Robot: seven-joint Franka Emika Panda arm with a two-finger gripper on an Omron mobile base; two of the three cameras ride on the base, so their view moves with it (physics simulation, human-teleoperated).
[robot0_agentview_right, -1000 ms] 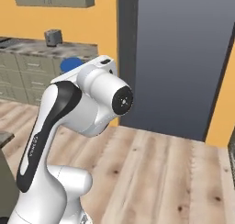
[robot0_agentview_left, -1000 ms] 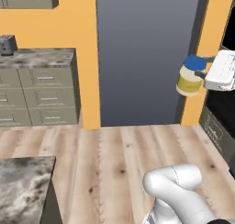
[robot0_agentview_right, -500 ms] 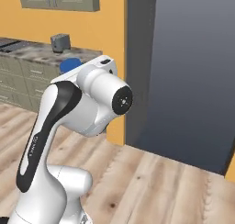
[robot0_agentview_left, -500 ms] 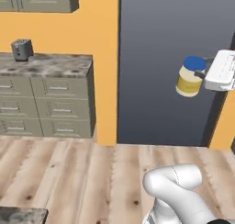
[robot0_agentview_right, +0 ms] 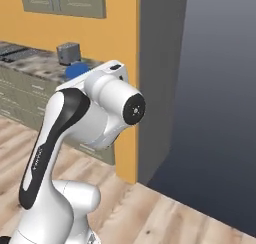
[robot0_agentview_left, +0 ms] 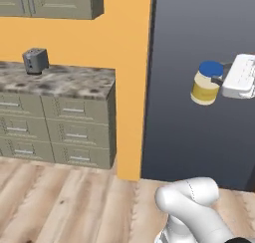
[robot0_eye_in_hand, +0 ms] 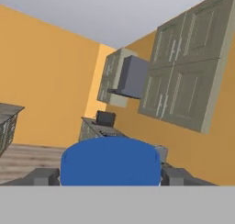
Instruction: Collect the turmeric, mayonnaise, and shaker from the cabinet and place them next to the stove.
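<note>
The small pale yellow mayonnaise jar with a blue lid [robot0_agentview_left: 205, 84] sits pinched between the two dark fingers [robot0_eye_in_hand: 44, 176], standing upright in the air. The grey speckled stone bench [robot0_agentview_left: 64, 81] lies at nine o'clock, well apart.

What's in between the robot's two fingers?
The mayonnaise: in the hand view its blue lid sits between the two fingers. The left base view shows the gripper holding the jar in the air.

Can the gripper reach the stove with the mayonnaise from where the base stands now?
Probably not yet. The gripper holds the mayonnaise in mid-air before a dark grey wall, with the counter well off to the left.
</note>
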